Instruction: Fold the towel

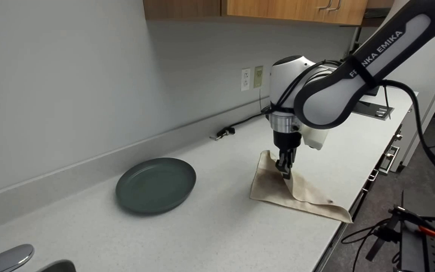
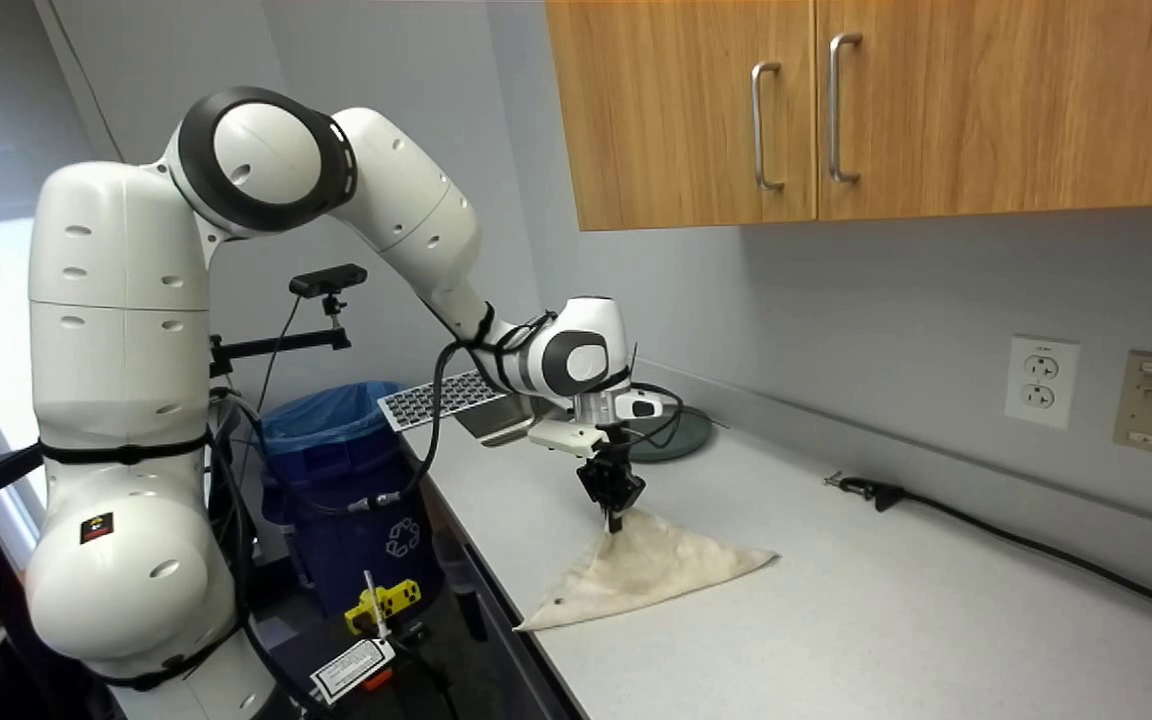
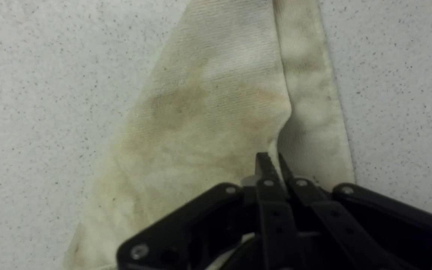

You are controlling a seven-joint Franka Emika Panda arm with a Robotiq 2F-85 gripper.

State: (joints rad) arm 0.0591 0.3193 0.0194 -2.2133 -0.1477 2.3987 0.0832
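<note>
The towel is a thin beige cloth with brown stains. It lies on the white countertop near the front edge in both exterior views [image 1: 268, 186] [image 2: 661, 565] and fills the middle of the wrist view [image 3: 201, 123]. One part is folded over the rest, and a strip of the lower layer shows along one side. My gripper points down at the towel in both exterior views [image 1: 286, 174] [image 2: 615, 520]. In the wrist view, its fingers [image 3: 272, 163] are closed on the raised edge of the upper layer. The cloth there stands up slightly. The gripped edge is partly hidden between the fingers.
A dark green plate [image 1: 156, 185] lies on the counter near the wall. A black cable with a clamp [image 1: 224, 132] runs along the backsplash. Wooden cabinets [image 2: 686, 110] hang above. A faucet [image 1: 8, 260] stands at the counter's end. The counter's front edge drops to drawers.
</note>
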